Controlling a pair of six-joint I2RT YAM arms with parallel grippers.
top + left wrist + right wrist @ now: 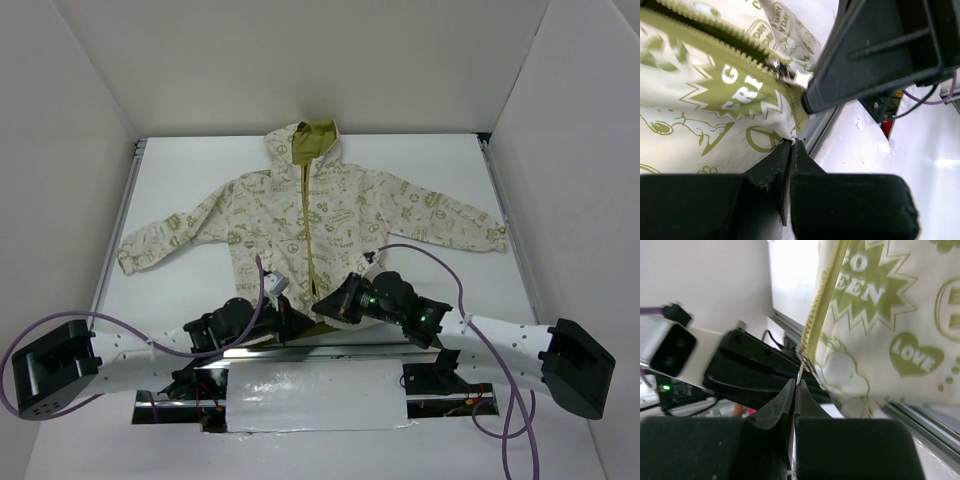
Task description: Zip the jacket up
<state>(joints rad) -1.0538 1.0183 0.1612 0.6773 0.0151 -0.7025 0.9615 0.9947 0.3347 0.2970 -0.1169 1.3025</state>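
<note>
jacket (300, 215) flat on white table (180, 170), hood at far side, sleeves spread. left gripper (791, 144): fingers almost together, pinching hem corner (789, 131) below the zipper. right gripper (795, 385): fingers closed on zipper pull (800, 369), just beside the left.

We see a white counter (200, 180) spreading ahead of the left claw (300, 320) and the right claw (322, 304), which sit close together near its near edge. Just behind both claws a shiny metal strip (330, 352) runs crosswise, and behind that lies a white sheet (315, 395). One metal rail (118, 225) lines the counter well out to the left of the left claw, another (508, 225) well to the right of the right claw. White walls (320, 60) stand beyond the claws and on both flanks.
</note>
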